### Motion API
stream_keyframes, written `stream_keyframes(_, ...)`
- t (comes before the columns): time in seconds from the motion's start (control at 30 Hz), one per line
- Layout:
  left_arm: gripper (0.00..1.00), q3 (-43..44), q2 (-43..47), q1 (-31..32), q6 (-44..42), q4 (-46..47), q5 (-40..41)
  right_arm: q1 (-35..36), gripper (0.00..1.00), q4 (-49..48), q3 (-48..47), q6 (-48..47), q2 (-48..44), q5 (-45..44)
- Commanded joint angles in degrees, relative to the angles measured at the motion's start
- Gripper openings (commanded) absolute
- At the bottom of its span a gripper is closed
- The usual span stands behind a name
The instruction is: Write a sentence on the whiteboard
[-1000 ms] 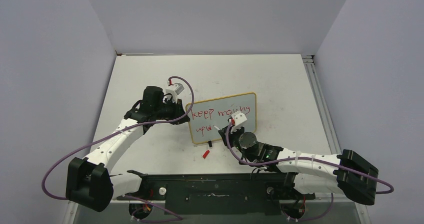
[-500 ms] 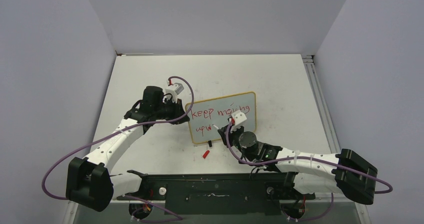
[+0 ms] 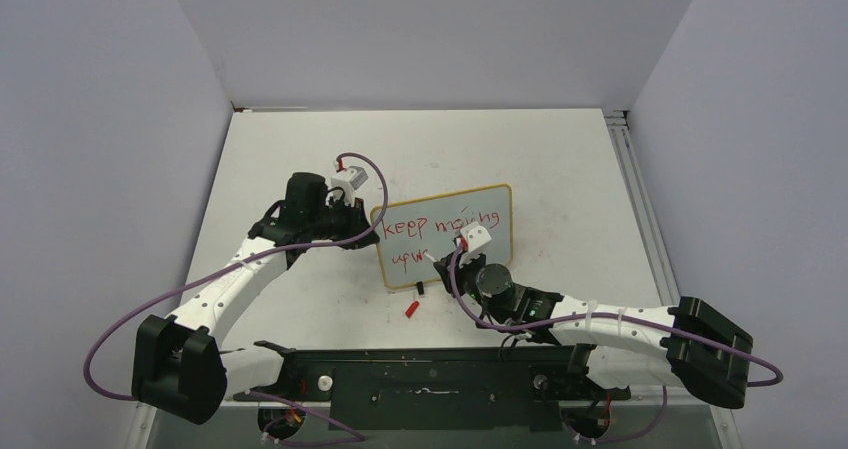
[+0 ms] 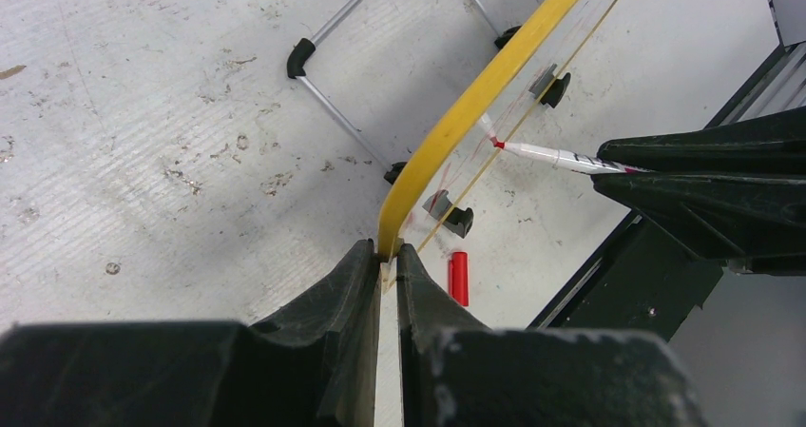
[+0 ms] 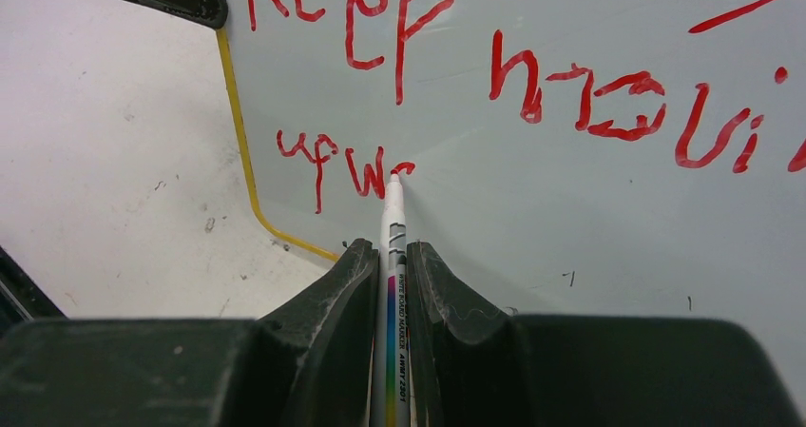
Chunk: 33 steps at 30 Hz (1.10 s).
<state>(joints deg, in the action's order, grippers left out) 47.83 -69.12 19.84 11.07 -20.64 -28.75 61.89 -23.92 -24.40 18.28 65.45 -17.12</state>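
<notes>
White arms (image 3: 235,279), black pincers (image 4: 385,252), looping purple cables (image 3: 362,157).

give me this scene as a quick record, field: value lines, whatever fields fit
whiteboard: yellow-framed, standing upright on its feet on the table
left end effector: shut on the whiteboard's edge
right end effector: shut on marker
marker: tip touching the board at the end of the second line
sentence: red; top line "keep movi" running out of the right wrist view, second line "upw" plus a started stroke
red cap: lying on the table in front of the board
task state: sentence unfinished
</notes>
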Motion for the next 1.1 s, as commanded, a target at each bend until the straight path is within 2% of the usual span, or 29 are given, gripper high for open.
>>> stream_keyframes(0.0, 0.00, 1.38, -0.15, 0.20, -0.52, 0.25, -0.43, -0.16, 0.05, 0.18, 0.91, 1.54, 0.65, -2.09)
stream_keyframes(0.57, 0.00, 1.26, -0.18, 0.20, -0.44, 0.36, -0.35, 0.87, 0.05, 1.42, 0.88, 1.26, -1.36, -8.26)
stream_keyframes(1.07, 0.00, 1.27, -0.24, 0.20, -0.44, 0.43, -0.70, 0.78, 0.05, -1.02, -2.56, -2.50, -0.54, -9.03)
